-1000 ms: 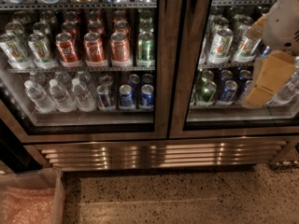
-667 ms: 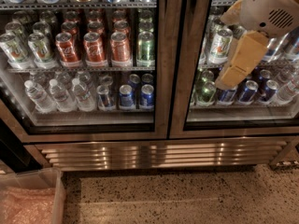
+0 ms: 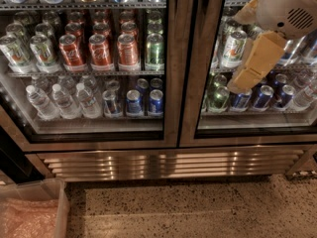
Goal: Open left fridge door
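The left fridge door is a glass pane in a brushed-steel frame, and it stands closed. Red cola cans show on its middle shelf and clear water bottles on the shelf below. My gripper hangs at the upper right, a tan finger piece under a white arm housing. It is in front of the right door's glass, to the right of the centre frame where the two doors meet.
The right door shows green-white cans and blue cans. A steel louvred grille runs under both doors. A bin with a pink liner sits at bottom left on the speckled floor.
The gripper and arm have moved left across the right door's glass, towards the centre frame, and slightly up. Both doors are unchanged.
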### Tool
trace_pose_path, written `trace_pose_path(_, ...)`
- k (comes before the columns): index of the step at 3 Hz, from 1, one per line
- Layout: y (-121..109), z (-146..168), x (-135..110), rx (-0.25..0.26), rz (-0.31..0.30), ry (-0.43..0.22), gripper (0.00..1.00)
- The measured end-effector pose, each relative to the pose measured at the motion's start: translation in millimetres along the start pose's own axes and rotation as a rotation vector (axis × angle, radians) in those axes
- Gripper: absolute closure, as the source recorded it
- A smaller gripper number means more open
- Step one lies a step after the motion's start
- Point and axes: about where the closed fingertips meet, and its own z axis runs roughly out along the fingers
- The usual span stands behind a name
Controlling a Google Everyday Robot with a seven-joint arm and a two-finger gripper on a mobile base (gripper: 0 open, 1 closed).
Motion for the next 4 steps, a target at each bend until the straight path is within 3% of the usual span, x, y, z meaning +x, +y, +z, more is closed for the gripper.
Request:
trace_pose_path(2, -10.9, 18.3, -70.4, -0.012, -0.112, -0.131, 0.0)
trace_pose_path(4, -16.2, 19.7, -69.2, 0.004, -0.096, -0.129, 0.0)
